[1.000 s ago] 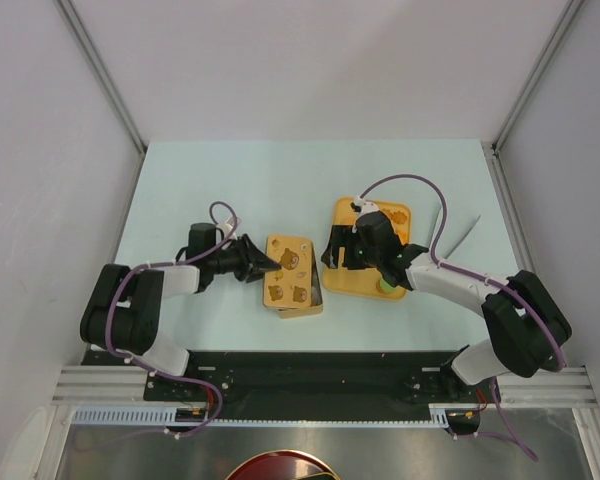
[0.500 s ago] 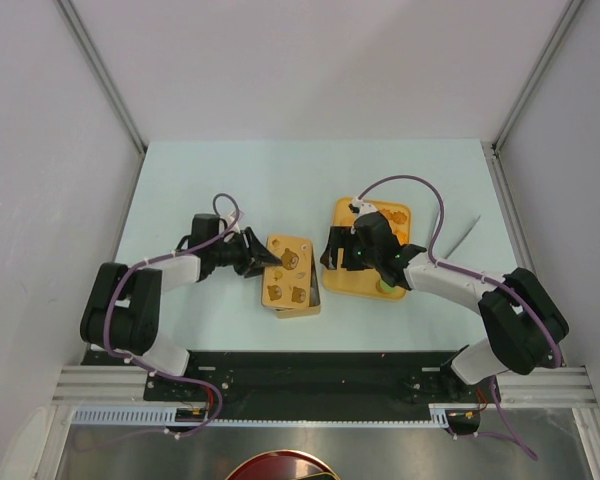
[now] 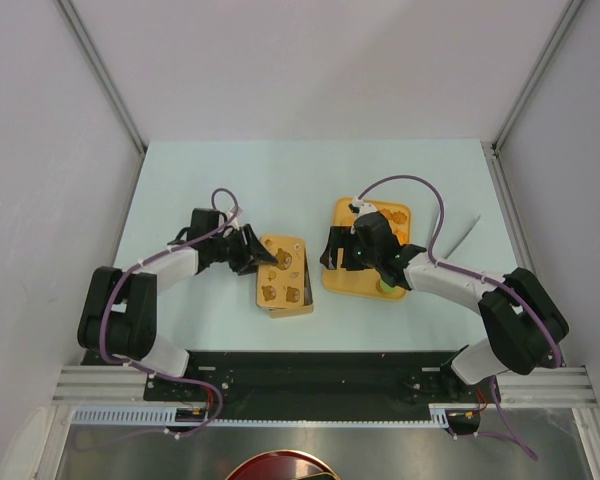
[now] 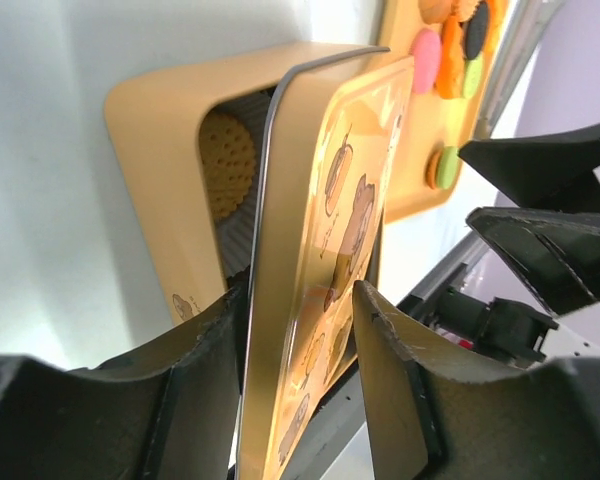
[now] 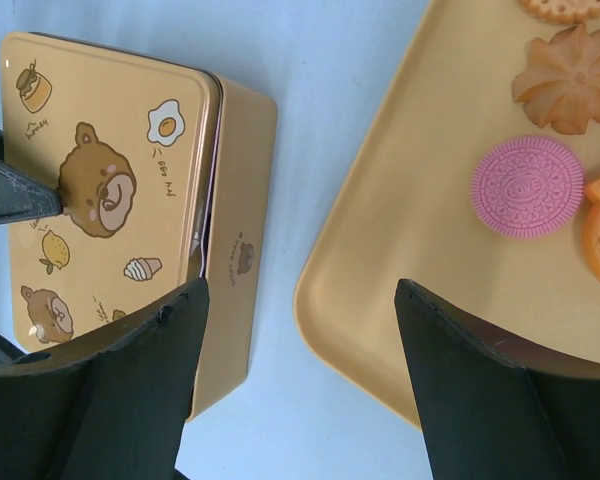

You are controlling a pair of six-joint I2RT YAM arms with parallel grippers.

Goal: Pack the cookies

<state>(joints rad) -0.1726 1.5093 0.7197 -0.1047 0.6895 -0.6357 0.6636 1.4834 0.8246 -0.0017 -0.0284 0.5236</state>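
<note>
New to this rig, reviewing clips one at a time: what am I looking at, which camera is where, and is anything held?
Two arms are bolted at the near edge of a table, each ending in a two-finger gripper. The wide picture comes from a fixed camera above and behind them. The two close-ups come from cameras on the wrists, so the dark shapes at the bottom are each arm's own fingers. On the table lie an orange tin with a bear-printed lid and, to its right, an orange tray carrying the cookies. The left gripper is opening around the edge of the lid, tilted up off the tin; one cookie in a paper cup shows inside. The right gripper is open, holds nothing, and hangs over the tray's edge nearest the tin.
</note>
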